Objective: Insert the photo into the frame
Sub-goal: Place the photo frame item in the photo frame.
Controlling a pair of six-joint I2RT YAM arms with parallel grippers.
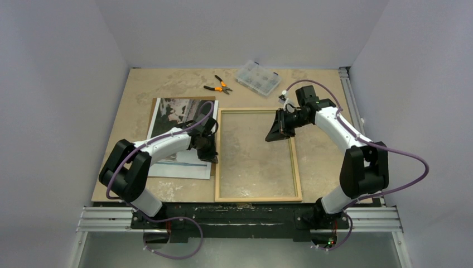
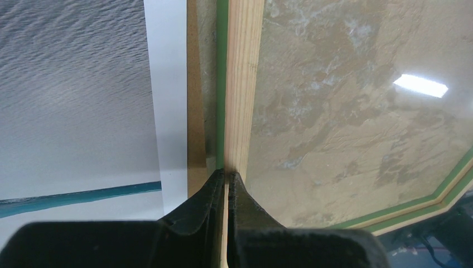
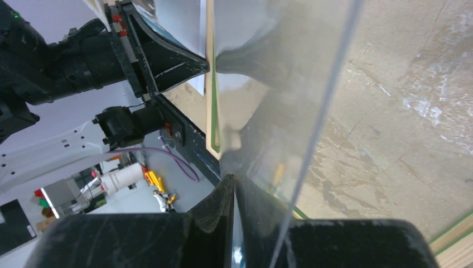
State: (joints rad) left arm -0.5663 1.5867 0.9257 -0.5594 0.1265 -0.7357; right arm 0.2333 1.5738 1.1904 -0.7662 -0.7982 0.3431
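In the top view, one frame (image 1: pixel 256 197) is seen lying on the desk (image 1: pixel 139 84) with its pale wood back up. One photo (image 1: pixel 177 114) is laid picture side up just beside the frame's left rail, on one brown backing sheet (image 1: pixel 184 99) whose edge shows past it. One pair of orange-handled pliers (image 1: pixel 219 86) and one clear parts box (image 1: pixel 257 77) are set near the far edge. Two hands are counted: the left hand (image 1: pixel 209 149) is placed at the frame's left rail and the right hand (image 1: pixel 274 129) is held over the frame's far right part

In the left wrist view, the left hand (image 2: pixel 227 174) is pressed together on the wooden left rail of the frame (image 2: pixel 240 84), a green strip showing along the rail's outer edge. The photo (image 2: pixel 72 84), its white border and a strip of the backing sheet (image 2: pixel 194 84) are seen to the left

In the right wrist view, the right hand (image 3: pixel 233 181) is seen pinching the edge of one clear pane (image 3: pixel 279 111), which is tilted up off the desk (image 3: pixel 401 111). The left hand (image 3: pixel 189 64) is seen beyond, at the frame's rail (image 3: pixel 210 84)
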